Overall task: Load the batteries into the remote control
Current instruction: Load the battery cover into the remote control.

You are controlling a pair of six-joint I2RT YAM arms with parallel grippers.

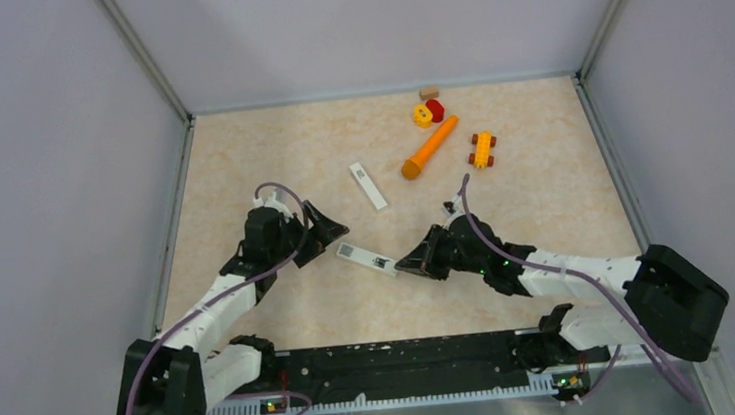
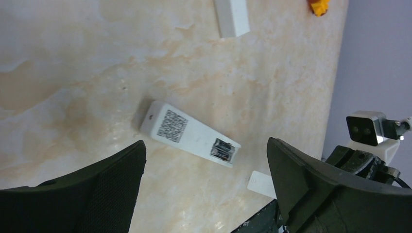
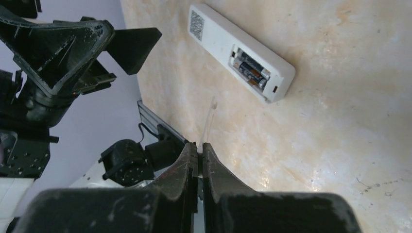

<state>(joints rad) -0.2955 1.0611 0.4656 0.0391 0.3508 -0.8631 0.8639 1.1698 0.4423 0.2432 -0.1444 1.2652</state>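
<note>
Lying nearer the table's near edge, the remote control (image 1: 366, 259) stretches between both pincers, its open bay with batteries (image 3: 250, 72) toward the right gripper (image 3: 200, 145). That one pinches a thin white sliver (image 3: 210, 119), edge-on, hard to identify. The left gripper (image 1: 333, 221) gapes wide.

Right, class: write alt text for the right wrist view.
A white remote control lies back up, its compartment open with batteries seated inside. The right end effector, shut, pinches a thin white plate, likely the cover, just short of it.
</note>
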